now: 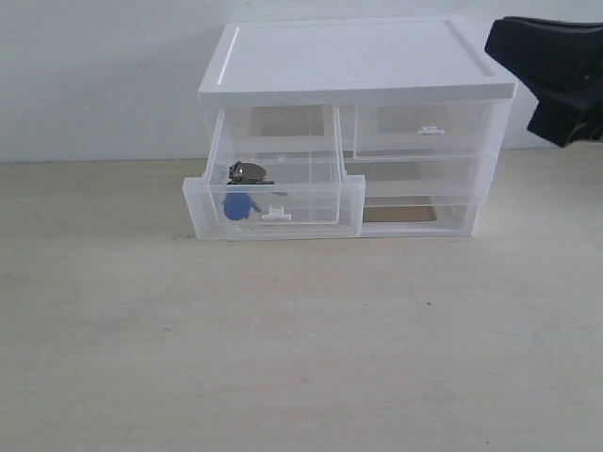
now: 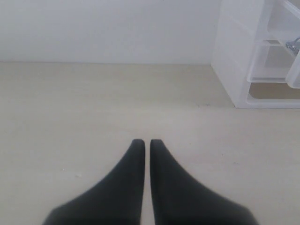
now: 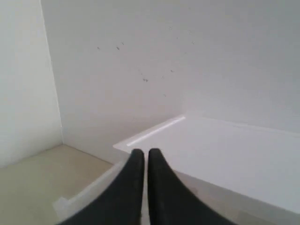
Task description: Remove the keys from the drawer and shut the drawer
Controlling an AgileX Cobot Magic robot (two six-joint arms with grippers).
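The left gripper (image 2: 142,142) is seen closed, its two black fingertips pressed almost together with nothing held between them, and it is held low over the pale table (image 1: 283,358). The white drawer unit (image 1: 358,61) stands ahead of these fingertips and off to one side, well apart from them. The right gripper (image 3: 141,152) is likewise closed and empty, and it is raised above the unit's flat white top, near one corner. The drawer (image 1: 311,188), the left of the top pair, is pulled out towards the front. The keys (image 1: 247,173) lie inside it, with the blue fob against the front panel, below the right gripper and well to its left. A small metallic glint at the edge of the left wrist view is probably the same keys. The matching right-hand small drawer (image 1: 424,127) is pushed in, almost under the right gripper.
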